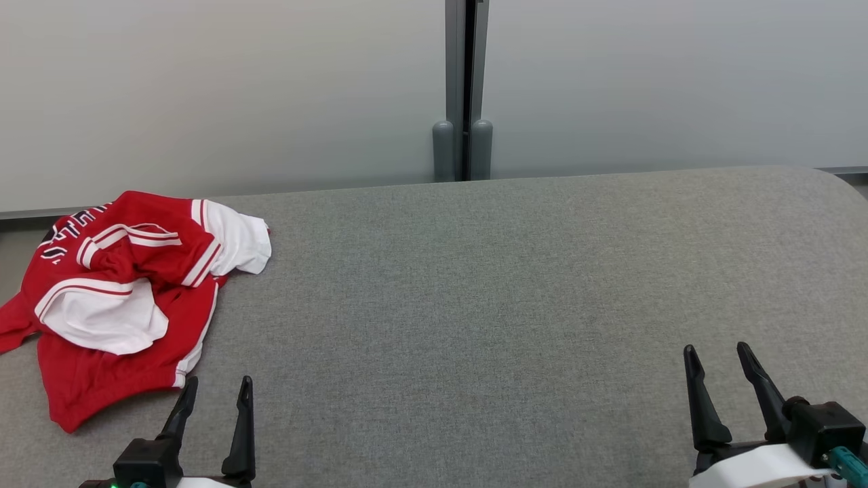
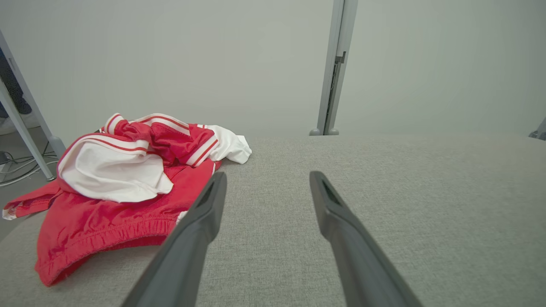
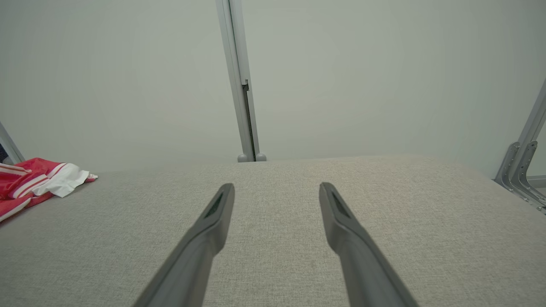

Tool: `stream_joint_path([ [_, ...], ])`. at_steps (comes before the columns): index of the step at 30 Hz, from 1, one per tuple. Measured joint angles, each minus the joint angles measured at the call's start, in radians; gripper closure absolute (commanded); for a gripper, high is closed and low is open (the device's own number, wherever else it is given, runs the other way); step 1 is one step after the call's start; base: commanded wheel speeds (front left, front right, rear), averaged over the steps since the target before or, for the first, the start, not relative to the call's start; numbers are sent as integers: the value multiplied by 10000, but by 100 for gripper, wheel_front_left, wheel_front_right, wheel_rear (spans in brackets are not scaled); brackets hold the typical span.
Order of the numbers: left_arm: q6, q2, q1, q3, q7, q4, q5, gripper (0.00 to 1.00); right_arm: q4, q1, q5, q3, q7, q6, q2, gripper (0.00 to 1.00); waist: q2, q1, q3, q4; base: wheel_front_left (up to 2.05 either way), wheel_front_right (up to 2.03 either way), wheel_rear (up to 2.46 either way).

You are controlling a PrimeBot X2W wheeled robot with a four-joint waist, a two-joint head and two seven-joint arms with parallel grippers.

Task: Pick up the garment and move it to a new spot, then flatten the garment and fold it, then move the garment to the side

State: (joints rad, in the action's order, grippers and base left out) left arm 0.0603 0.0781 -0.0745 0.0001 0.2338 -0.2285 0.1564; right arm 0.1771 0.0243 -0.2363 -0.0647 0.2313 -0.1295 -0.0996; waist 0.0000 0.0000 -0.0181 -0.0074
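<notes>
A crumpled red garment point(image 1: 115, 298) with white panels and red-and-white striped trim lies on the grey fabric-covered table point(image 1: 475, 305), far to the left of the grey post point(image 1: 464, 88) that stands against the pale wall behind the table's back edge. One red flap of it spills past the table edge on the side farthest from the post (dark lettering shows on a fold near the back, too bunched to read). The left gripper point(image 1: 219, 381) hovers low over the table, nearer the robot than the post and left of it, its two dark fingers spread apart with nothing between them; in the left wrist view the garment's elastic hem lies just beside the left finger point(image 2: 204, 213), though whether they touch cannot be told. The right gripper point(image 1: 716, 348) sits to the right of the post, well apart from the garment, its fingers likewise spread and empty over bare grey cloth.
</notes>
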Motion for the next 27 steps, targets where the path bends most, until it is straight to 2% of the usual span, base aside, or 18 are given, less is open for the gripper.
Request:
stream_joint_path([
  [16,44,-61,-161,263,282,-119,-1072,0,58,215,959,265,297,0,40,0,0,0,-44,-32,0,0,0],
  [27,136,-161,-166,307,293,-190,-1072,0,46,218,984,324,301,0,59,0,0,0,-75,122,0,0,0],
])
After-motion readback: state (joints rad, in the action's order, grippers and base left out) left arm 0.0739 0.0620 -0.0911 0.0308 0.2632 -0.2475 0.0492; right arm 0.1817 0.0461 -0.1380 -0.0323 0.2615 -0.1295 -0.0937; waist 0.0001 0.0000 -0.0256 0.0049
